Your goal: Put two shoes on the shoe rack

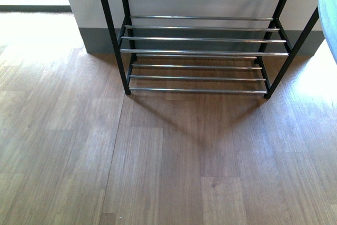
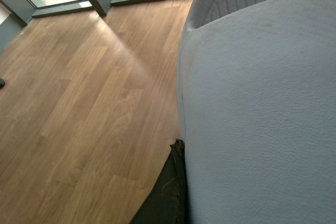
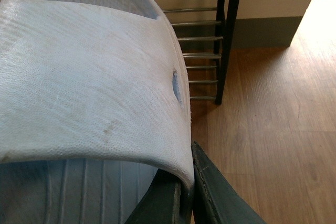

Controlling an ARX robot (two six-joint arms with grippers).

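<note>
Rack [image 1: 205, 52] in front view; wrist views: left fingers [image 2: 168, 192] grip slide [image 2: 262, 108], right fingers [image 3: 215, 198] grip other slide [image 3: 89, 77].

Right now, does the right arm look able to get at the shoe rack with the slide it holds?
Probably yes. The right gripper has its jaws on the slide, and the shoe rack stands ahead, shelves bare, with open floor between. Nothing shows in the way.

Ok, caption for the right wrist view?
Right gripper holding a pale slide in front of the shoe rack.
</note>
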